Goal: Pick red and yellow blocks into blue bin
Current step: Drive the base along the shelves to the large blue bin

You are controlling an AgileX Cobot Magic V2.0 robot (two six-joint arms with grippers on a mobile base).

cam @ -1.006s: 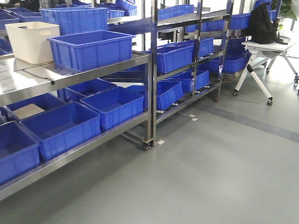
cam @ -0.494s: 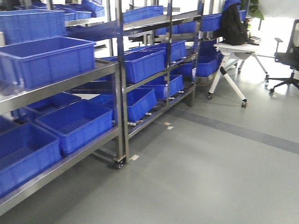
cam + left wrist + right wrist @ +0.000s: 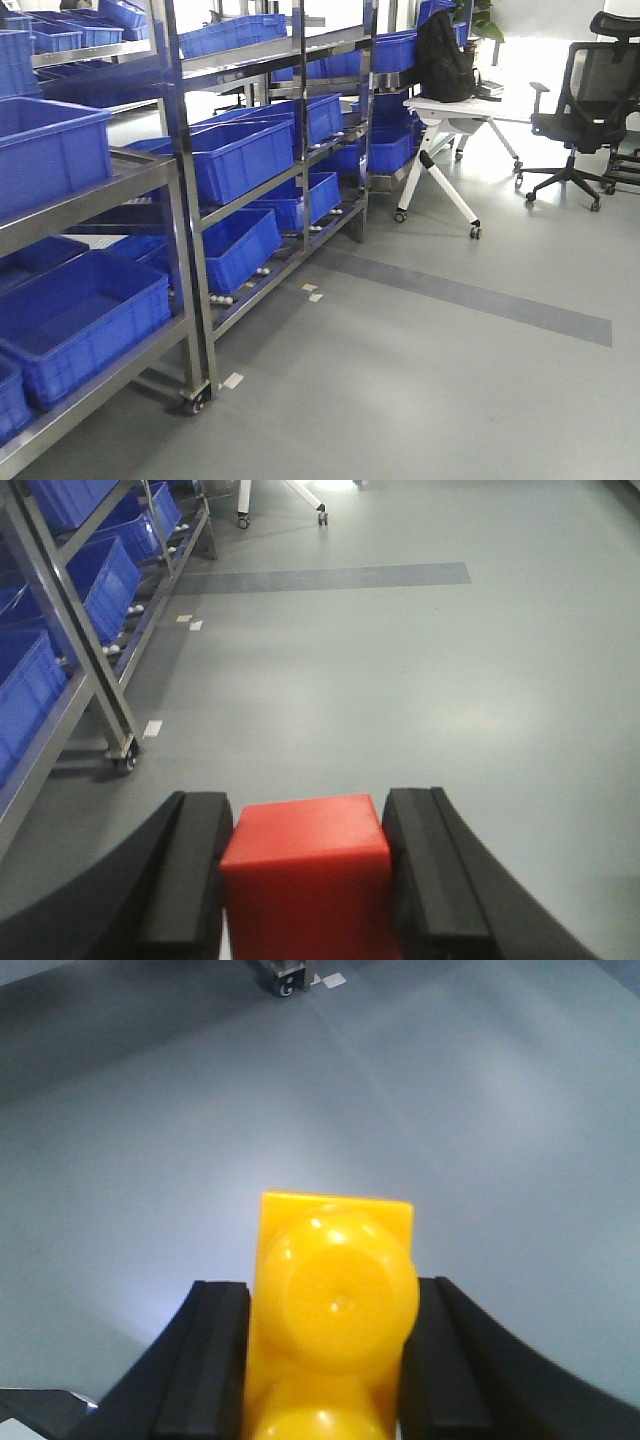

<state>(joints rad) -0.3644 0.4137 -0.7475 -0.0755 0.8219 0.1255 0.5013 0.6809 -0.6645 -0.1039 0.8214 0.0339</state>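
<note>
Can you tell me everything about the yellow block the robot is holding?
The yellow toy brick looks like bright, shiny plastic. Its round studs face the right wrist camera: one big stud shows fully, and a second peeks in at the bottom edge, where the picture cuts the brick off. A flat, straight-edged body shows behind the studs. The black pads of the right gripper squeeze its two sides. Nothing else is seen touching it, and mostly grey floor lies behind.
</note>
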